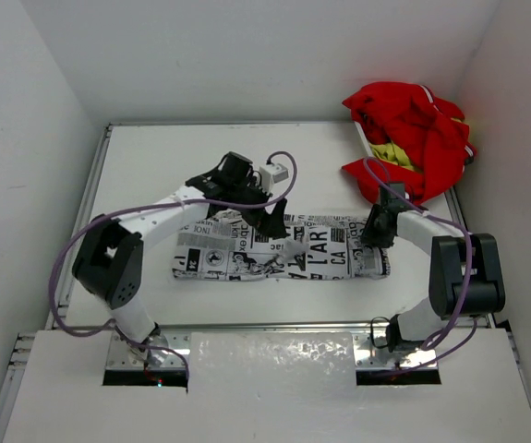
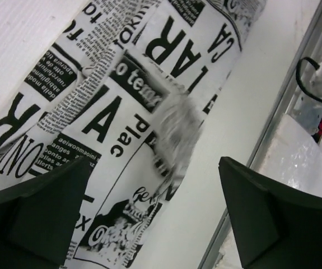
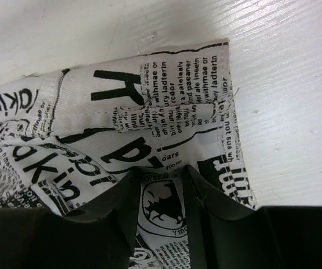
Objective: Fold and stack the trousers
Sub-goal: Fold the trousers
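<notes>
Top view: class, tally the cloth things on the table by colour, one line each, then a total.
Black-and-white print, the trousers: 1
Red, a crumpled heap: 1
Yellow-green, a piece inside that heap: 1
Total: 3

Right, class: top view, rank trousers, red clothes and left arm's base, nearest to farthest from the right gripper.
1. trousers: centre, right end under the right gripper.
2. red clothes: far right corner.
3. left arm's base: near left edge.
</notes>
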You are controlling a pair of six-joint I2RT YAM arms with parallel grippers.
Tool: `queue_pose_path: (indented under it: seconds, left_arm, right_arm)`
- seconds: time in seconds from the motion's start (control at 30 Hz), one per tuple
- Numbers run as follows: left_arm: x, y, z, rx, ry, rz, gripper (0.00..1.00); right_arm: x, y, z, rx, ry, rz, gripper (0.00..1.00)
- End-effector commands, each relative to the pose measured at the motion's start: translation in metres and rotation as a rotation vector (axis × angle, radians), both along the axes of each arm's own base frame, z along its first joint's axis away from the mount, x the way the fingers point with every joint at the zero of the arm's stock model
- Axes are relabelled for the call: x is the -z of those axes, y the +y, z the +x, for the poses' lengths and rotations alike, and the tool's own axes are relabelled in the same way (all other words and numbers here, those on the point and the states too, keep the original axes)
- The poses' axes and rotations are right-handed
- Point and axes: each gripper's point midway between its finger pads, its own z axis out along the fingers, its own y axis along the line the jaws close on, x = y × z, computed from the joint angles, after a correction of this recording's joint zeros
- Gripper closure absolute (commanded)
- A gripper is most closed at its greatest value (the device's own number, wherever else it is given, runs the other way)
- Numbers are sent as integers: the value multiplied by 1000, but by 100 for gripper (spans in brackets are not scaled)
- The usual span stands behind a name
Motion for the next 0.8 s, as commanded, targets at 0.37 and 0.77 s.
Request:
queue_pose_path:
  seconds: [0.37,0.77]
  left_arm:
    - [-49,166,60,-293,-104,141,10]
    - [81,267,17,-498,136,381,15]
  right_arm:
    - [-12,3,17,-39,-37,-7,63]
    - [-44,-19,9,-87,-31,-140,54]
